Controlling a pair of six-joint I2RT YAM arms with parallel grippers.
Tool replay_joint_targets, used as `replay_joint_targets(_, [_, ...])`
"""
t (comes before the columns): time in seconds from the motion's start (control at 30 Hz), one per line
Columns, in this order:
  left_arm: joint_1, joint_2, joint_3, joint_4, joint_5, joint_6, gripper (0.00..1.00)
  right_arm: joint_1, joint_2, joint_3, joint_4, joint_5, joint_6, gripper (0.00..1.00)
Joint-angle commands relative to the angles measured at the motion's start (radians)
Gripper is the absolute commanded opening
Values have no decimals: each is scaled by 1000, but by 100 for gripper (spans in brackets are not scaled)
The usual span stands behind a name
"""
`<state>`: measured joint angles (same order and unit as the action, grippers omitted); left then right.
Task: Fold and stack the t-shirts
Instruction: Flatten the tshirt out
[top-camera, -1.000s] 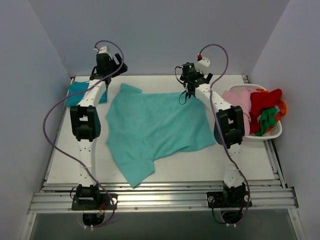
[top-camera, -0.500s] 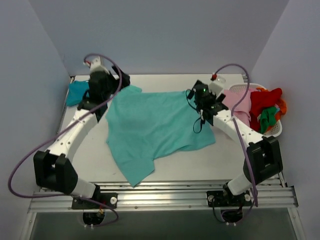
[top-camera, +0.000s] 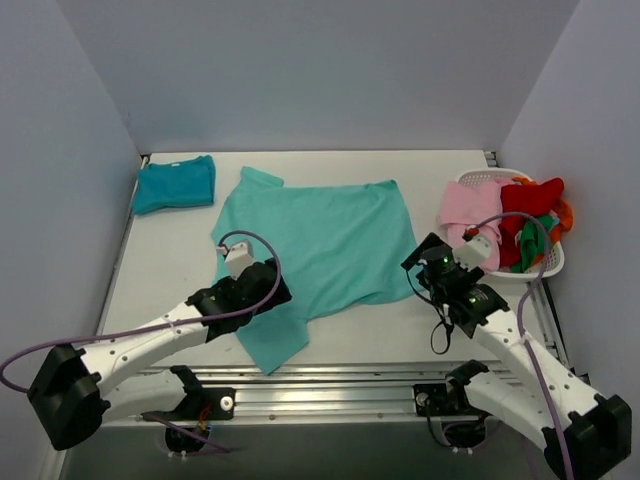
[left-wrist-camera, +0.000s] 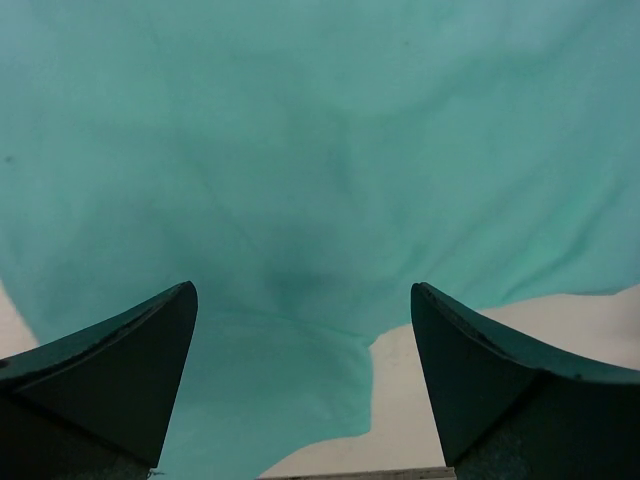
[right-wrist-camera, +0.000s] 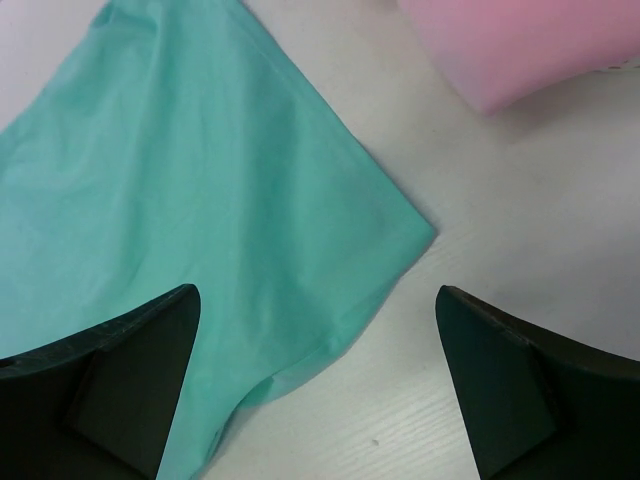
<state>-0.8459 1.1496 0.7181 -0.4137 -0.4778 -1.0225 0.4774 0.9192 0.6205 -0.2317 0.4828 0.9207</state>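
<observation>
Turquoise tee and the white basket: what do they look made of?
Turquoise tee: soft knit fabric, likely cotton, with a matte finish. It lies limp with shallow wrinkles and no sheen.
White basket: probably moulded plastic, smooth-looking. Its wall is a regular lattice of holes under a plain rim.

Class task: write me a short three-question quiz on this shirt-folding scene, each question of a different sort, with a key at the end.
1. True or false: the light turquoise t-shirt lies spread out on the table.
2. Where does the folded teal-blue t-shirt lie? A) far left corner of the table; B) near right corner; C) beneath the turquoise one.
3. Fill in: the left gripper and the right gripper are both ____, holding nothing.

Key: 1 true; 2 A; 3 open.
</observation>
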Motion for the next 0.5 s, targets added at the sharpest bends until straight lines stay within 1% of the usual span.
replay_joint_targets(0.0, [-50, -108, -75, -161, -80, -132, 96, -6, -88, -2, -173, 48, 53, 100])
replay_joint_targets(0.1, [-88, -244, -126, -258, -108, -233, 99, -11, -125, -28, -167, 2, 73, 100])
replay_joint_targets(0.2, [-107, -301, -161, -331, -127, -295, 99, -28, -89, -85, -103, -82, 93, 98])
replay_joint_targets(0.23, [-108, -312, -164, -344, -133, -304, 99, -40, -70, -106, -37, -110, 96, 97])
replay_joint_targets(0.27, [-110, -320, -173, -358, -134, -310, 99, -54, -33, -129, 0, -172, 93, 95])
replay_joint_targets(0.3, [-113, -332, -175, -362, -134, -314, 100, -97, -14, -178, 46, -206, 80, 95])
replay_joint_targets(0.33, [-113, -338, -175, -364, -140, -315, 100, -126, 9, -200, 136, -245, 67, 93])
replay_joint_targets(0.37, [-114, -341, -177, -369, -142, -318, 100, -153, 56, -218, 173, -312, 58, 92])
replay_joint_targets(0.47, [-117, -352, -172, -398, -142, -326, 100, -209, 135, -235, 254, -334, 24, 90])
